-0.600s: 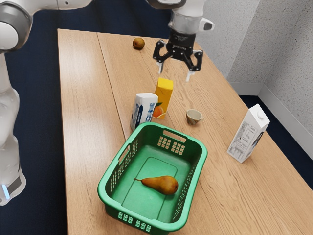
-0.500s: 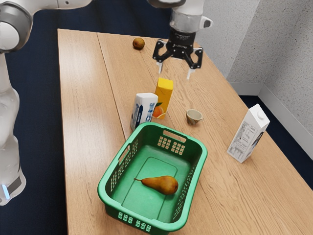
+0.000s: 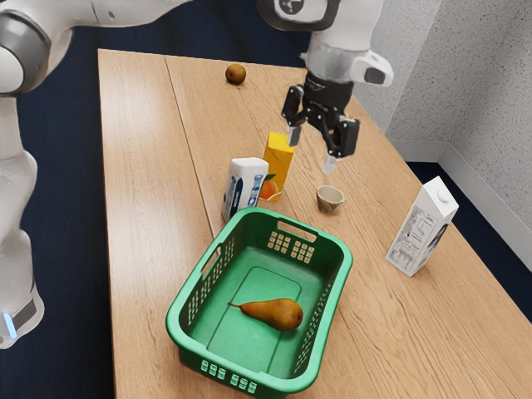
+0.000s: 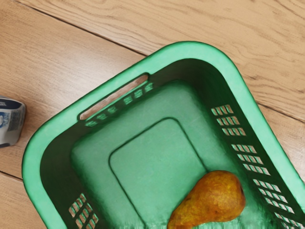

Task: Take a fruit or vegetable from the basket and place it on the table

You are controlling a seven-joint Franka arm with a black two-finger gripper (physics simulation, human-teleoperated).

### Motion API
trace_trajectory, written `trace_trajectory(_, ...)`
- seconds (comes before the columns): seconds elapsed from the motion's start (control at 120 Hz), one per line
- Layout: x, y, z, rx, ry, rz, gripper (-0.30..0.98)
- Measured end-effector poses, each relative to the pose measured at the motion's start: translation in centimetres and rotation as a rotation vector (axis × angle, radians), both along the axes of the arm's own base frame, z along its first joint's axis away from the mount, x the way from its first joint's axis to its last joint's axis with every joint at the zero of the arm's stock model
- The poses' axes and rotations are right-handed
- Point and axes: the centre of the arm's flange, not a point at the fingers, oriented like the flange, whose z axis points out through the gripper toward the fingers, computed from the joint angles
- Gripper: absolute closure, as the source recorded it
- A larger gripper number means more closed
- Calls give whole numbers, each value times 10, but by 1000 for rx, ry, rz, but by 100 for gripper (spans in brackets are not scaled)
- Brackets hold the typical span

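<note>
As a white robot arm (image 3: 337, 29) reaches out above a wooden table (image 3: 141, 183) in the exterior view, its black gripper (image 3: 312, 151) hangs in midair, open, the two fingers parted; it is well apart from the pear (image 3: 278, 313), the fruit at the center of the task, which lies on its side on the floor of a green basket (image 3: 274, 382), stem toward the exterior view's left. Just past the basket's far end sits a small beige cup (image 3: 330, 199); near the far corner on the exterior view's left, a white-and-blue carton (image 3: 243, 189) stands upright in front of a yellow carton (image 3: 281, 154), partly covering it; a taller white carton (image 3: 421, 229) stands by itself on the exterior view's right, and a round brown fruit (image 3: 236, 74) rests near the table's far end.

Seen from the wrist view, the basket lies below the hand, its rim curving around a green floor marked by a rounded outline; the pear rests inside on that floor, its broad end covering part of the outline and turned toward a wall pierced with small rectangular holes (image 4: 247, 159), its narrow end cut by the picture's edge; a long handle slot (image 4: 114, 97) runs through another wall, while part of the white-and-blue carton appears outside the basket, near a rounded corner.
</note>
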Motion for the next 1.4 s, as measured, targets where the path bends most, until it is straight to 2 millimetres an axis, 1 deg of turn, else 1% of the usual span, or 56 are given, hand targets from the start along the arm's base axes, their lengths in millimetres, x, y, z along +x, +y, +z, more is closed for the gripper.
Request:
trace_trajectory(0.083, -2, -45, -6, 4, -20, -234, 0)
trace_trajectory(0.125, -2, -68, -16, 4, -21, -344, 0)
trace_trajectory(0.167, -6, -90, -34, 5, -8, -446, 0)
trace_trajectory(0.25, -21, -130, -63, 4, -2, -634, 0)
trace_trajectory(0.3, -33, -153, -75, 3, -9, -739, 0)
trace_trajectory(0.35, -44, -175, -92, 2, -11, -838, 0)
trace_trajectory(0.392, -58, -189, -106, -1, -14, -912, 0)
trace_trajectory(0.417, -67, -194, -109, -3, -25, -951, 0)
trace_trajectory(0.442, -74, -193, -111, -5, -37, -979, 0)
trace_trajectory(0.467, -74, -186, -111, -7, -53, -987, 0)
trace_trajectory(0.55, -48, -131, -108, -4, -104, -937, 0)
trace_trajectory(0.575, -44, -122, -107, -2, -116, -936, 0)
trace_trajectory(0.6, -41, -118, -107, -1, -126, -944, 0)
trace_trajectory(0.667, -41, -119, -108, 1, -145, -988, 0)
trace_trajectory(0.775, -50, -119, -123, -10, -141, -1052, 0)
trace_trajectory(0.908, -45, -124, -144, -14, -142, -1116, 0)
trace_trajectory(1.042, -48, -130, -168, -32, -147, -1167, 0)
trace_trajectory(1.133, -47, -128, -178, -42, -153, -1182, 0)
trace_trajectory(1.242, -41, -126, -191, -47, -152, -1200, 0)
trace_trajectory(1.333, -40, -129, -199, -49, -157, -1222, 0)
trace_trajectory(1.4, -40, -127, -203, -49, -159, -1229, 0)
